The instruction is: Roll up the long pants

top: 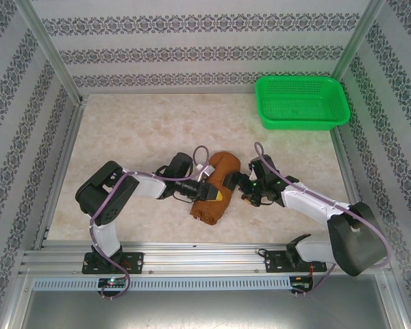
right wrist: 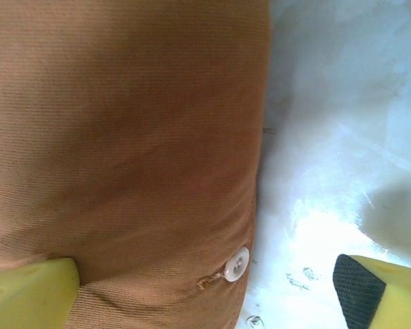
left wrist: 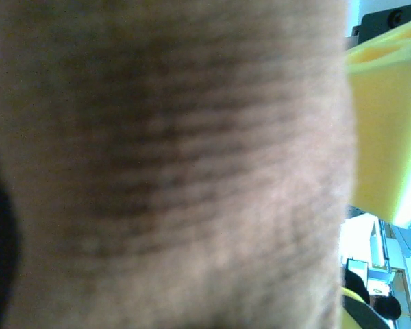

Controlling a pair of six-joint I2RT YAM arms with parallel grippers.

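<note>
Splaying right claw (top: 241, 184) wide across the edge of the rolled long pants (top: 211, 205), mid-table (top: 123, 137); pressing left claw (top: 216, 192) into the roll, grip impossible to tell. Working over pale marbled surface inside patterned walls (top: 192, 48), leaving green basket (top: 301, 122) well apart, far right.

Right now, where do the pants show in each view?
Top external: the pants lie rolled into a bundle at the middle of the table.
Left wrist: blurred brown cloth across the left and centre.
Right wrist: the left two-thirds, with a pale button near the lower right edge.
Shared landmark: the pale table, right of the roll in the right wrist view, around it from above.
</note>
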